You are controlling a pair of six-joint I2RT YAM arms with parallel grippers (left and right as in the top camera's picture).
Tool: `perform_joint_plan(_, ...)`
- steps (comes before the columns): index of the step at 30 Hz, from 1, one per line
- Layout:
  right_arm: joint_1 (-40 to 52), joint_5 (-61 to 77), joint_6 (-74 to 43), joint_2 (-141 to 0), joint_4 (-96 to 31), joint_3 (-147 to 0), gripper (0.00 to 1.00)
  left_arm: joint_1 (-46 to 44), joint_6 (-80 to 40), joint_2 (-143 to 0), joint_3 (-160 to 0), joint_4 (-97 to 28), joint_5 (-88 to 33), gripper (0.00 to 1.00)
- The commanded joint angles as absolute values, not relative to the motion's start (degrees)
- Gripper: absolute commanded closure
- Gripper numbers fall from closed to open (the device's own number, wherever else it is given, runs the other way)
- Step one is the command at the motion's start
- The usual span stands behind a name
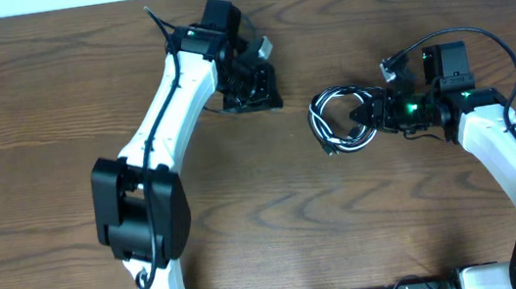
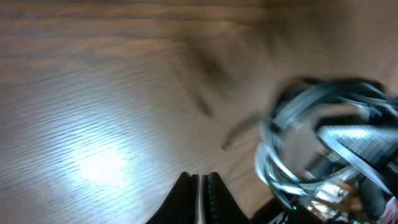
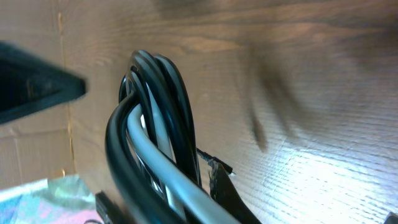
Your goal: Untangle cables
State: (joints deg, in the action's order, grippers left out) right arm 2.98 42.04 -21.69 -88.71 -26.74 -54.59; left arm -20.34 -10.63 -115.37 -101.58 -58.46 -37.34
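Note:
The cables [image 1: 339,120] are a coiled bundle of thin black and white cords held up above the wooden table right of centre. My right gripper [image 1: 370,114] is shut on the bundle's right side. In the right wrist view the black and white strands [image 3: 155,130] fill the space between its fingers. My left gripper [image 1: 250,94] is shut and empty, well to the left of the bundle, raised over the table. In the left wrist view its closed fingers [image 2: 200,180] point at bare wood, with the blurred cable coil [image 2: 311,137] at the right.
The wooden table [image 1: 276,211] spreads around both arms. The left arm's white links [image 1: 165,107] run diagonally from the front left. A pale wall edge [image 1: 43,3] runs along the table's far side.

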Motion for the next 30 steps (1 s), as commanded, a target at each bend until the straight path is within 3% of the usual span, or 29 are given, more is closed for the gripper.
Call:
perform_joint_plan(1, 3.09, 40.80, -24.43, -87.74, -25.65, -54.74, 0.99, -22.13, -17.78, -112.16, -101.49, -57.98, -36.64, 0.75)
perform_joint_plan(5, 3.09, 39.55, -24.43, -87.74, -24.77, -54.74, 0.99, -25.32, -24.84, -112.55, -101.47, -56.90, -33.56, 0.64)
perform_joint_plan(13, 3.09, 39.11, -24.40, -87.74, -24.84, -54.74, 0.99, -30.96, -30.39, -115.07, -101.47, -54.33, -29.02, 0.65)
perform_joint_plan(30, 3.09, 39.13, -24.38, -87.74, -24.86, -54.74, 0.99, -32.16, -32.08, -118.76, -101.47, -50.52, -27.75, 0.66)
